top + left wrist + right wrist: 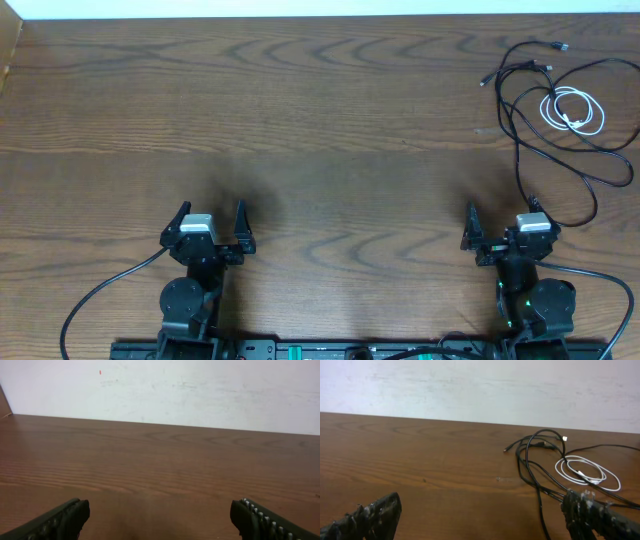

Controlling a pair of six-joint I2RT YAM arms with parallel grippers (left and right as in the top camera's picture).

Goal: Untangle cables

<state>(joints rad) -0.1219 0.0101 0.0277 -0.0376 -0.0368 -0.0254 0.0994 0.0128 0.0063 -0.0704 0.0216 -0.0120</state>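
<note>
Both pairs of jaws stand wide open and empty. The cables (550, 108), thin, light and limp, lie tangled just ahead-right of the right jaws; probably best pinched at a free loop.

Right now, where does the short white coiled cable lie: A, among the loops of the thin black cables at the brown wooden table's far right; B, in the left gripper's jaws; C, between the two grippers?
A: the overhead view shows the white cable ringed by the black cables at the far right.
</note>
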